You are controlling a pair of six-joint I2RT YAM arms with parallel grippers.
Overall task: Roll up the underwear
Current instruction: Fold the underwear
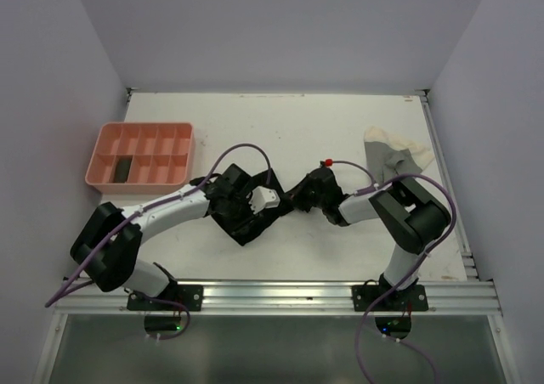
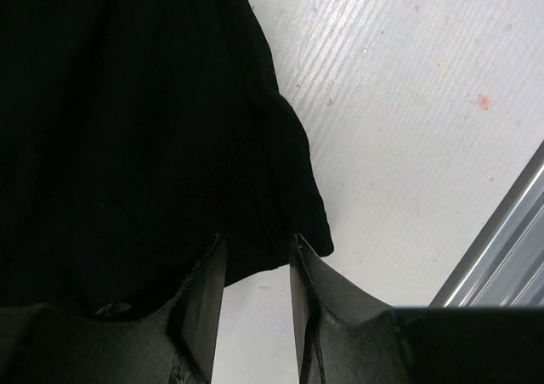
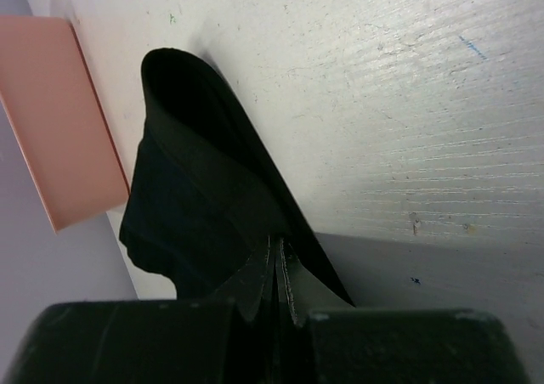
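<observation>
A black underwear lies spread at the middle of the table. My right gripper is shut on its right corner, and in the right wrist view a lifted fold of the black cloth is pinched between the jaws. My left gripper hangs over the garment's left part, jaws apart. In the left wrist view its fingertips straddle the hem of the black cloth, with bare table showing between them. Cream underwear lies heaped at the far right.
A pink compartment tray stands at the far left with a black roll in one cell; its side shows in the right wrist view. An aluminium rail runs along the near edge. White walls close in the table.
</observation>
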